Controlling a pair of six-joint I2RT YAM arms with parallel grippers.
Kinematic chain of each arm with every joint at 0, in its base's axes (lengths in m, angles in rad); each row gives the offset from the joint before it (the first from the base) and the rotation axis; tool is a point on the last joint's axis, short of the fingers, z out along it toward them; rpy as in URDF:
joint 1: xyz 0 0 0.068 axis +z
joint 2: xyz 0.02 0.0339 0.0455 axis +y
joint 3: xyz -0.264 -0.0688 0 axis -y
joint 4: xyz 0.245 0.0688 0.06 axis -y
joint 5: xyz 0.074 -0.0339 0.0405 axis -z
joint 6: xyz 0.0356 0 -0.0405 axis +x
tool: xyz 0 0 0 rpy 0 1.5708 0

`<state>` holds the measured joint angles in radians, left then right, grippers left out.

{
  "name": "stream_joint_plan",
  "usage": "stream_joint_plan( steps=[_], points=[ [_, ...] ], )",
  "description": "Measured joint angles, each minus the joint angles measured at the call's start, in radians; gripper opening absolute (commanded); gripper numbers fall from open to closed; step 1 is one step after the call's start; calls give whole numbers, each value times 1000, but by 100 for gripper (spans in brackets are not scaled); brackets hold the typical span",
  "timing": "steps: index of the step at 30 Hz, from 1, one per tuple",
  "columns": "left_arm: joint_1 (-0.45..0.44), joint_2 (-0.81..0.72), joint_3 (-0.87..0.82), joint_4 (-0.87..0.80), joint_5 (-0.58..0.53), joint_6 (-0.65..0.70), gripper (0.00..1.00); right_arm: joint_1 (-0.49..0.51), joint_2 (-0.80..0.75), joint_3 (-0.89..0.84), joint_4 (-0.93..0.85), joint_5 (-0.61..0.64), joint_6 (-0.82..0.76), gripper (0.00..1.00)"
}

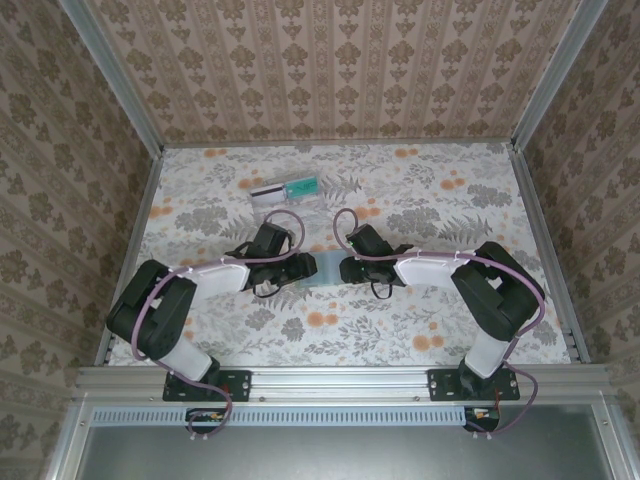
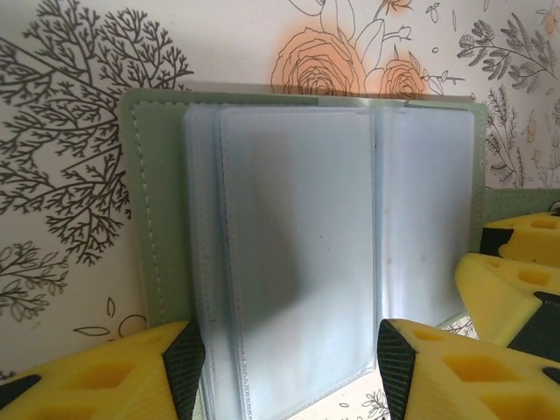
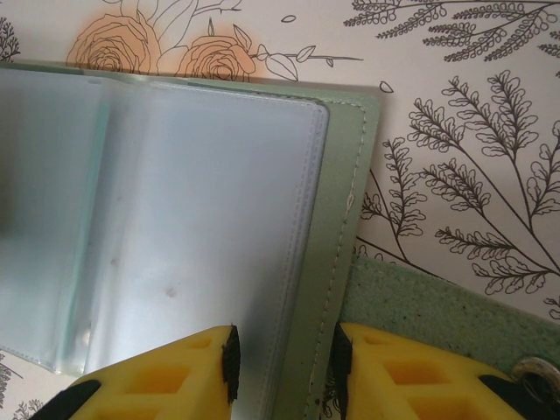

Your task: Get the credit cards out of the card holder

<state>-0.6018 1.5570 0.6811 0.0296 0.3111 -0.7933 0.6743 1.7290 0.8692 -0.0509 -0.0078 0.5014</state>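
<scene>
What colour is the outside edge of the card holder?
Pale green, with stitching along the card holder edge; the right wrist view shows it best.

Both hands crowd the card holder (image 1: 323,268) at mid-table, leaving a small gap between, while two cards (image 1: 285,192) lie toward the far edge, the table (image 1: 470,215) otherwise open.

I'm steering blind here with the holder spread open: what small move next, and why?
Probably turn over a sleeve with the left hand: the card holder lies open, the right hand pins its edge, and the sleeve facing up looks empty.
</scene>
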Motion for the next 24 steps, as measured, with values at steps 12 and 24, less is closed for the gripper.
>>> stream_joint_plan(
  steps=[12,24],
  points=[
    [-35,8,16,28,46,0,62,0,0,0,0,-1,0,37],
    [-39,8,22,40,59,2,77,0,1,2,0,-2,0,37]
  ],
)
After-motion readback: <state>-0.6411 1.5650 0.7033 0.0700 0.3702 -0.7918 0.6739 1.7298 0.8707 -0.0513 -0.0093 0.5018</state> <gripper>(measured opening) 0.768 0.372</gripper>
